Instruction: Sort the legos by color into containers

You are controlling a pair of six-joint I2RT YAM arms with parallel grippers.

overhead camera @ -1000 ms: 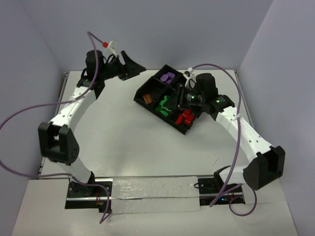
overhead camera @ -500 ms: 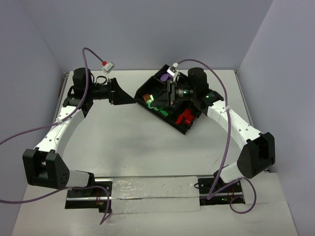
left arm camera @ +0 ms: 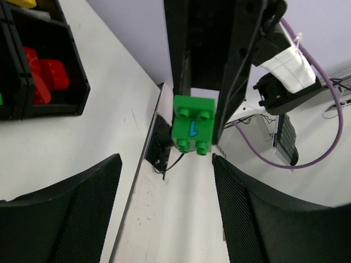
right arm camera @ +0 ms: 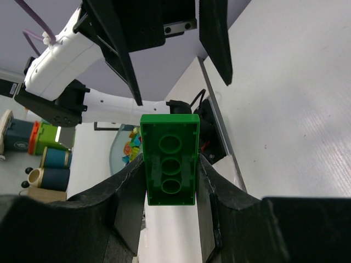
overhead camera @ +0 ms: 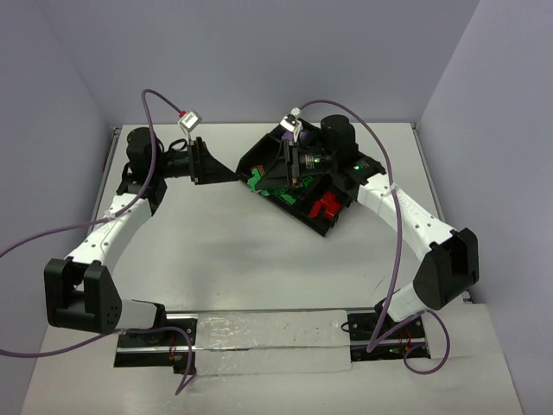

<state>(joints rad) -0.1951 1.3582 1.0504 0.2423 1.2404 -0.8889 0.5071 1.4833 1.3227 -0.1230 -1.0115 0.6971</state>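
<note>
From above, the right hand [overhead camera: 270, 175] hangs over the left end of the tray [overhead camera: 331, 226], by the green bricks [overhead camera: 257, 184] lying there. The left hand [overhead camera: 223, 171] points at it from just beside the tray. The 2 are so near that a small advance by either could knock fingers together. The red bricks [overhead camera: 326, 206] lie at the tray's near corner, well apart from both. In the left wrist view the left hand's pads [left arm camera: 66, 213] stand apart with nothing between them. Straight ahead, the right hand clamps 1 green brick [left arm camera: 193, 125] by its 2 sides, studs toward the camera. In the right wrist view that brick [right arm camera: 169, 164] is pinched between the right fingers [right arm camera: 129, 211], hollow underside showing, and part of it sticks out past the tips. A bump from the spread left fingers [right arm camera: 118, 38] beyond could probably twist it loose. I cannot tell which section lies under it, so a release here might drop it into the wrong section or off the tray's edge.
</note>
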